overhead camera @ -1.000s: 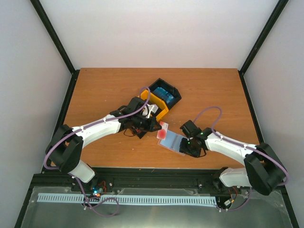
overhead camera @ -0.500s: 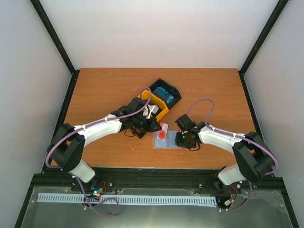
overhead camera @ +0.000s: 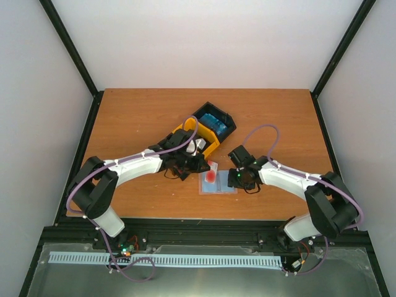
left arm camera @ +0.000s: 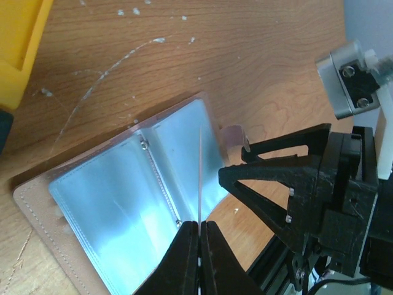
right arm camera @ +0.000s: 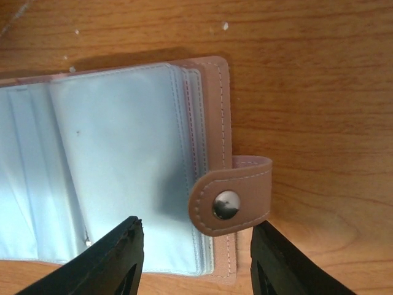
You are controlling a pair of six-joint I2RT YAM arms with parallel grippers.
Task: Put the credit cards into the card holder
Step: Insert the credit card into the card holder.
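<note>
Top external view: one card holder (overhead camera: 221, 187) lay open and flat on the table (overhead camera: 136, 111), with its pockets facing up.
Card holder detail: the right wrist view showed translucent pocket leaves, a pinkish-tan cover and one snap strap (right arm camera: 236, 184) folded over the holder's edge, carrying one metal stud (right arm camera: 225, 204).
Cards counted: one red-and-white card (overhead camera: 211, 174) stood over the holder's far edge. Blue cards (overhead camera: 214, 122) lay apart from the holder, and their number could not be told.
Left gripper (left arm camera: 199, 228): it was clamped on the red-and-white card, just above the holder's open pockets. The left wrist view showed that card edge-on, as a thin pale line rising from the pinched fingertips.
Right gripper (right arm camera: 196, 230): it was released, with its two fingers part open at the holder's strap side. One finger sat over the pocket leaves and the other over bare wood, with the strap lying between them unclamped.
Finger contact: whether the right fingers touched the holder could not be made out.
Bins counted: three stood beyond the holder's far side. One black bin (overhead camera: 223, 116) held the blue cards, and one yellow bin (overhead camera: 211, 147) touched it on the holder's side; a second black bin was mostly under the left arm.
Hidden: the left arm covered much of the yellow bin, so its contents were unclear.
Cut off: the holder's near edge ran under the right fingers in the right wrist view.
</note>
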